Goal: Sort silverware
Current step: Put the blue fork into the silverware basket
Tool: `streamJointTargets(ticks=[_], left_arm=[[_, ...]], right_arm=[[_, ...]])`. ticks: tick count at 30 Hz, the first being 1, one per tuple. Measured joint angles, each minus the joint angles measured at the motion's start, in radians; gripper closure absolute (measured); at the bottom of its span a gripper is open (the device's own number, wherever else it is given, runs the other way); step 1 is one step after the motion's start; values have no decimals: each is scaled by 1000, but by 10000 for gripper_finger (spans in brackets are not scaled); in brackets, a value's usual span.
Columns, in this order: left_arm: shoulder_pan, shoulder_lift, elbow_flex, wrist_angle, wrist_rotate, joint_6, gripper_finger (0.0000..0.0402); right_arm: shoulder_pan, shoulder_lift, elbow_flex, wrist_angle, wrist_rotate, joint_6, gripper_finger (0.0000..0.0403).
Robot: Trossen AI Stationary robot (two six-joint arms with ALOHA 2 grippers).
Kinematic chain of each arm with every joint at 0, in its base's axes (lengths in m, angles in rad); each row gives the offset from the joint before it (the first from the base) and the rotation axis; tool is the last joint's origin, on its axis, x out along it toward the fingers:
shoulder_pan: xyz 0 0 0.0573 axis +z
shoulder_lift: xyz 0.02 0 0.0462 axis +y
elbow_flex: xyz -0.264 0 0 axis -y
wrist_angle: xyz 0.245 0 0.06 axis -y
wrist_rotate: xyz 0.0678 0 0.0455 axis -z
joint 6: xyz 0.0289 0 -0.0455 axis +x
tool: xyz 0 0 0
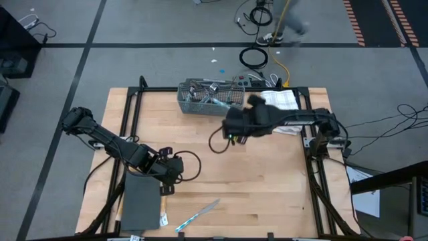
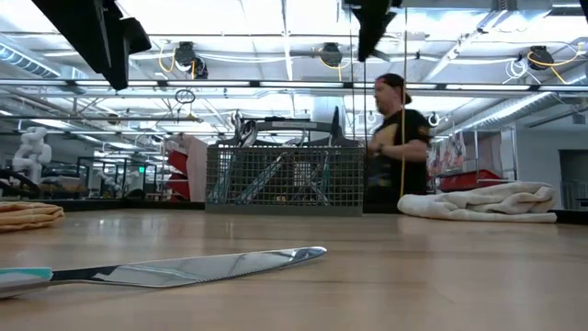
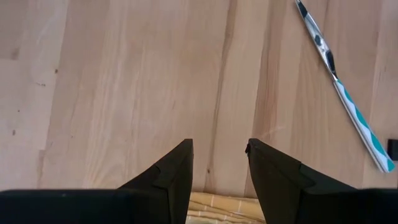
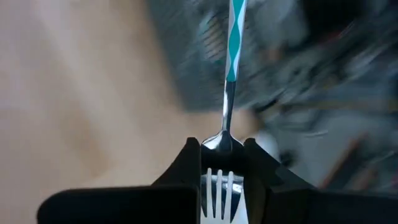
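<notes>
The right gripper [image 4: 222,155] pinches a teal-and-white-handled metal fork [image 4: 227,93] by its neck, carried clear for sorting; the left gripper [image 3: 219,158] waits open over the tabletop [image 3: 124,93].

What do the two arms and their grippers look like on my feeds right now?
Both arms are dark, jointed and bulky at the wrist, each trailing a looped black cable. The left gripper has two matte black, wedge-shaped fingers tapering to narrow tips. The right gripper has the same black tapered fingers. White lettering shows along the right forearm.
</notes>
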Motion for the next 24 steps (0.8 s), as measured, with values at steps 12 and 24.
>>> streamJointTargets(ticks=[12, 24], left_arm=[[0, 0, 0, -17, -79, -78, 243], [0, 0, 0, -25, -134, -80, 243]], right_arm=[[-132, 83, 53, 249, 677, -1219, 369], [-180, 206, 52, 351, 648, -1486, 369]])
